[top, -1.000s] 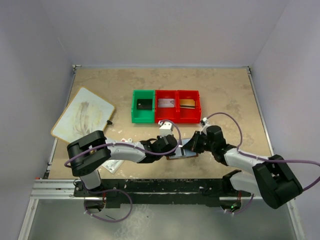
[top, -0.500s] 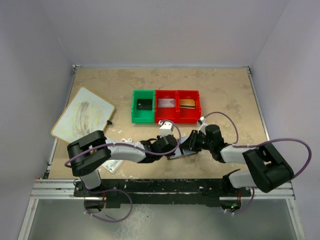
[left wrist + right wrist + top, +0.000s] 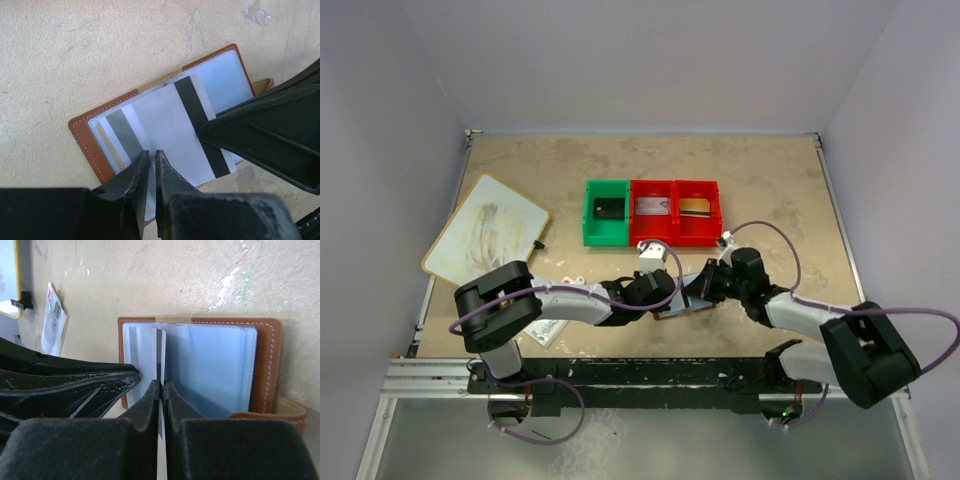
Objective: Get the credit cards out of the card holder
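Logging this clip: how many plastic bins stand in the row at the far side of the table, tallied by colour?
Green bins: 1
Red bins: 2
Total: 3

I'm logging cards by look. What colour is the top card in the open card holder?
White card, black stripe; clearest in the left wrist view.
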